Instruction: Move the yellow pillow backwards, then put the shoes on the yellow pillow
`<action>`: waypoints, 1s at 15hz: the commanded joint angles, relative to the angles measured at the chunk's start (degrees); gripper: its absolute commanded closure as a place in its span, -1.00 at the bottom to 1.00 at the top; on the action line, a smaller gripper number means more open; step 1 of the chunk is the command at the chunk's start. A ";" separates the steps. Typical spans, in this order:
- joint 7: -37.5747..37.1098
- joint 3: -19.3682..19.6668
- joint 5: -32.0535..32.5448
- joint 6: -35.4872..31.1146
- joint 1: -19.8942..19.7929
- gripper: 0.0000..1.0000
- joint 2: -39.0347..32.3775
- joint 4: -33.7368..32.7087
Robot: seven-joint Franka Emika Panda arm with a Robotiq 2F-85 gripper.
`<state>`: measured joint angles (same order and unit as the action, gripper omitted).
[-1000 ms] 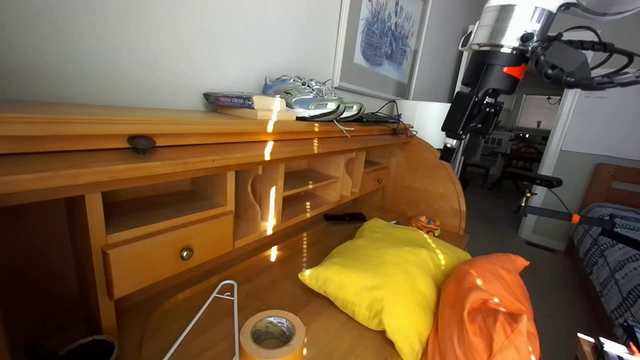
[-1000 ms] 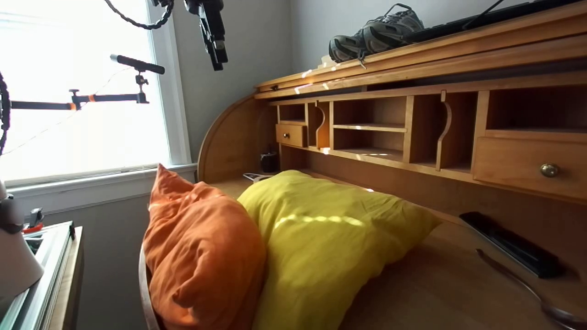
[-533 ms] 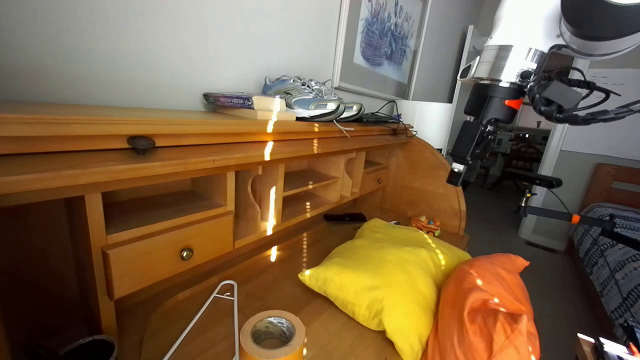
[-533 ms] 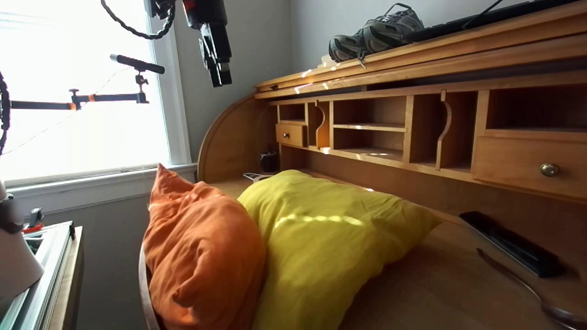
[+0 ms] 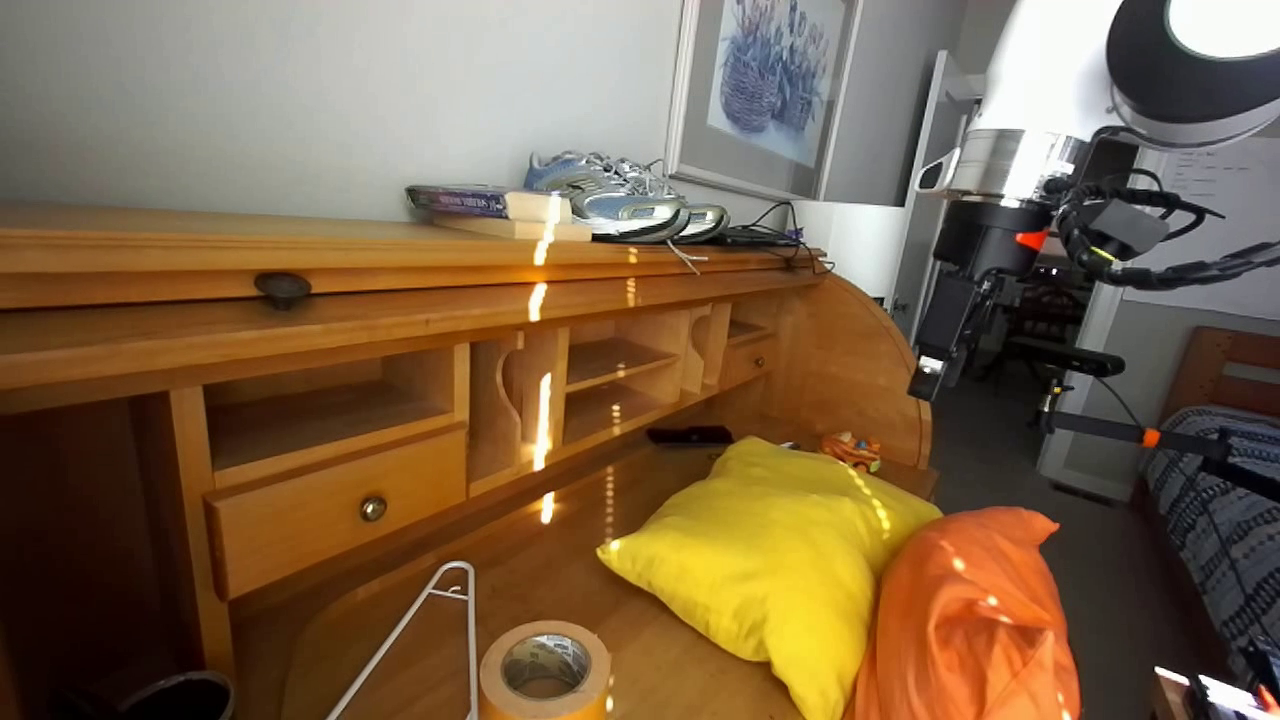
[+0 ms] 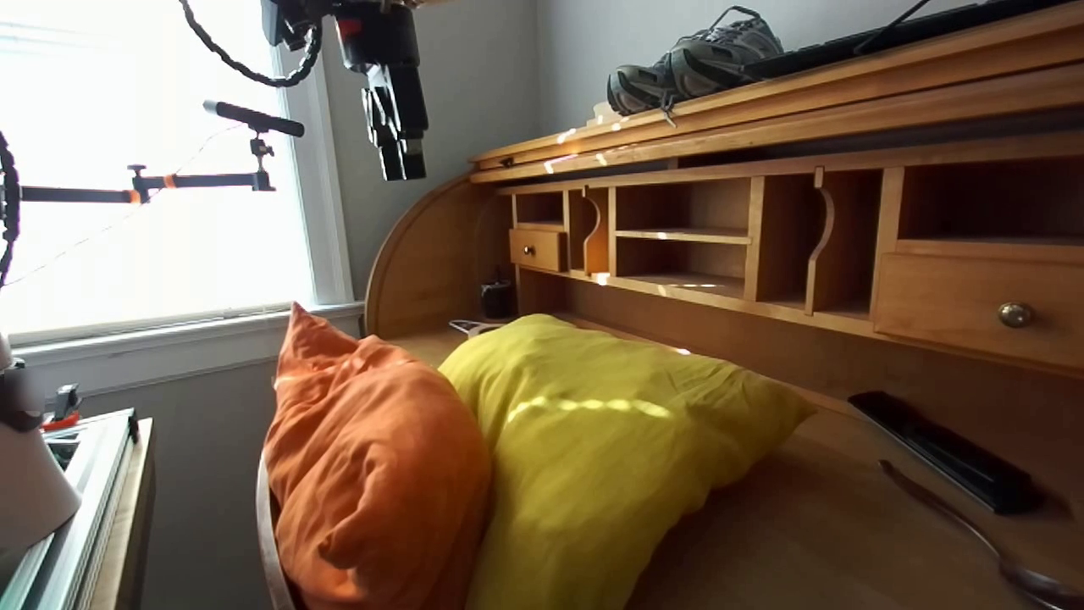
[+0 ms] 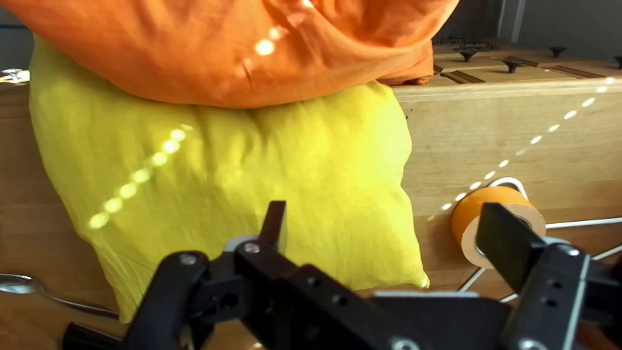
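Gripper [image 7: 388, 226]: it is hanging in the air, pointing down, and its two fingers [image 7: 505, 238] are standing spread wide apart.
Arm [image 5: 1050, 70]: it is bearing the gripper from above, black cables [image 5: 1120, 250] looping beside its wrist.
Yellow pillow [image 5: 780, 560]: it is lying on the desk [image 5: 680, 670], lower than the gripper and apart from it; dots of sunlight [image 7: 129, 190] are crossing its cloth.
Orange pillow [image 5: 970, 620]: it is leaning against the yellow pillow, touching it along one side; in the wrist view it is overlapping that edge.
Tape roll [image 7: 469, 214]: it is resting on the desk, near the yellow pillow but apart.
White hanger [image 5: 472, 640]: it is lying just beside the tape roll, which is hiding part of it in the wrist view.
Spoon [image 6: 1033, 585]: it is lying near a corner of the yellow pillow; whether they are touching, I cannot tell.
Long black object [image 6: 948, 449]: it is lying beside the spoon.
Compartments [image 6: 682, 237]: they are running along the back of the desk.
Shoes [image 5: 630, 205]: they are sitting side by side on top of the desk, well above the yellow pillow, a lace [image 5: 690, 262] trailing over the edge.
Books [image 5: 480, 200]: they are lying stacked just beside the shoes.
Framed picture [image 5: 770, 80]: it is hanging on the wall.
Bed [image 5: 1220, 480]: it is standing beyond the desk.
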<state>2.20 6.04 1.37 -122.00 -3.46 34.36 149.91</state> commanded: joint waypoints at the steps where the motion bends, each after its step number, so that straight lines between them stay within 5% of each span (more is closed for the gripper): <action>1: 0.28 -0.42 -0.30 0.13 -0.46 -1.00 -0.03 -0.11; 15: 15.77 4.81 0.38 -2.08 -0.60 -1.00 -11.93 -0.96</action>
<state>13.65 9.61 1.33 -122.82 -3.97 25.83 149.82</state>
